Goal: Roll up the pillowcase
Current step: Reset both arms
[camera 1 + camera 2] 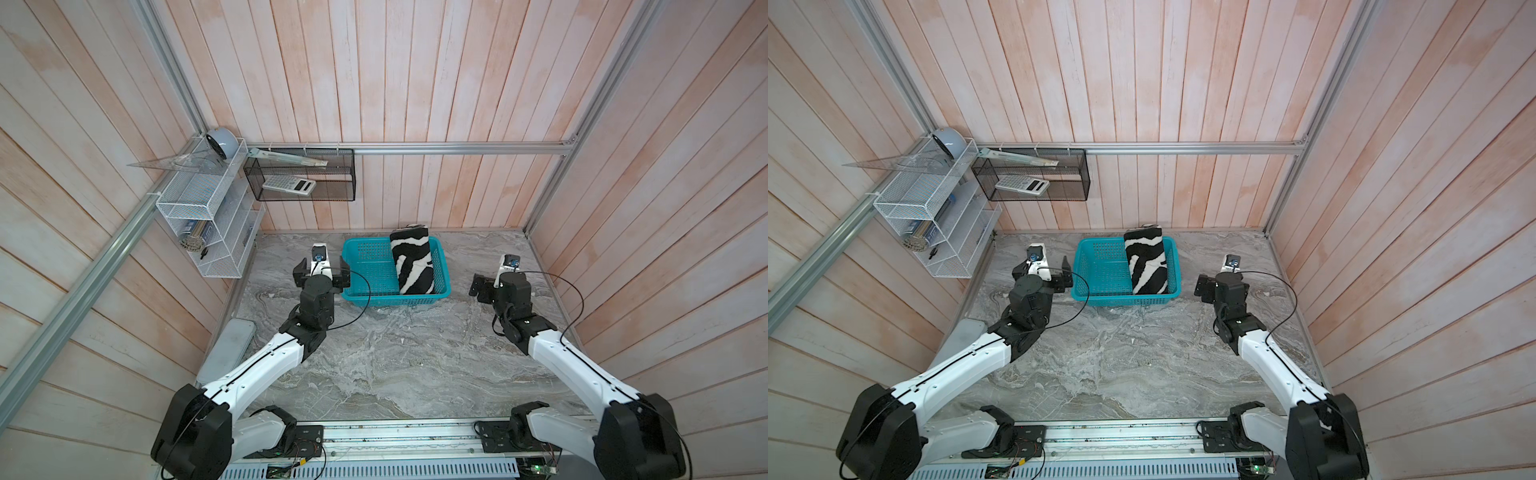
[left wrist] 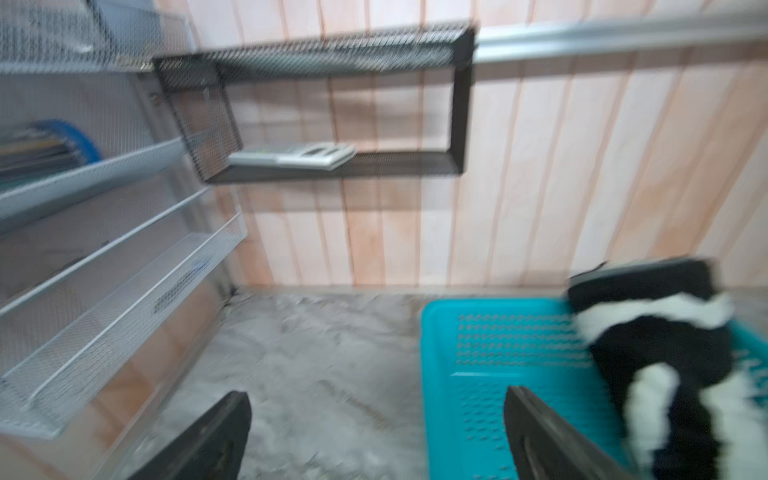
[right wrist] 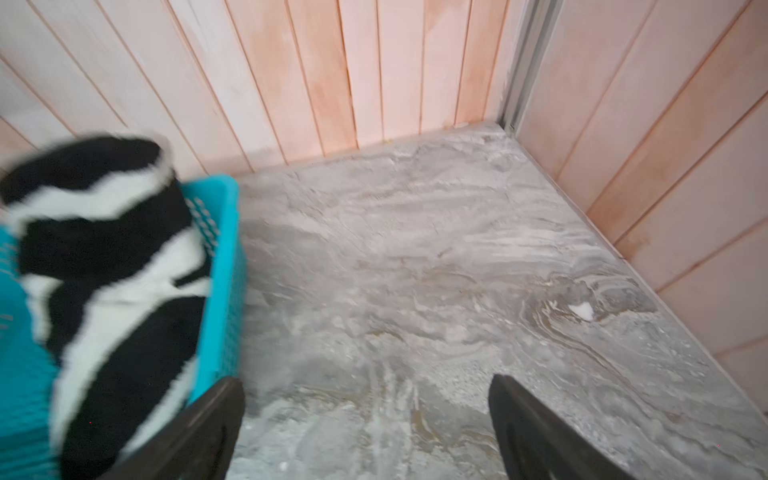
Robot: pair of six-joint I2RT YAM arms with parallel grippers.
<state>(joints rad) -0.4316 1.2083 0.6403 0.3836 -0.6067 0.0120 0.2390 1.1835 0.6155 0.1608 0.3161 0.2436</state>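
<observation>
The pillowcase is a zebra-striped roll lying along the right side of the teal basket, its far end poking over the rear rim. My left gripper hovers at the basket's left wall, open and empty. In the left wrist view its gripper straddles the basket's wall, with the pillowcase beyond. My right gripper stands to the right of the basket, open over bare table. The right wrist view shows the gripper empty, apart from the pillowcase and basket.
A white mesh shelf hangs on the left wall. A black mesh shelf with a calculator hangs on the back wall. A grey flat case lies at the marble table's left edge. Wooden walls close three sides.
</observation>
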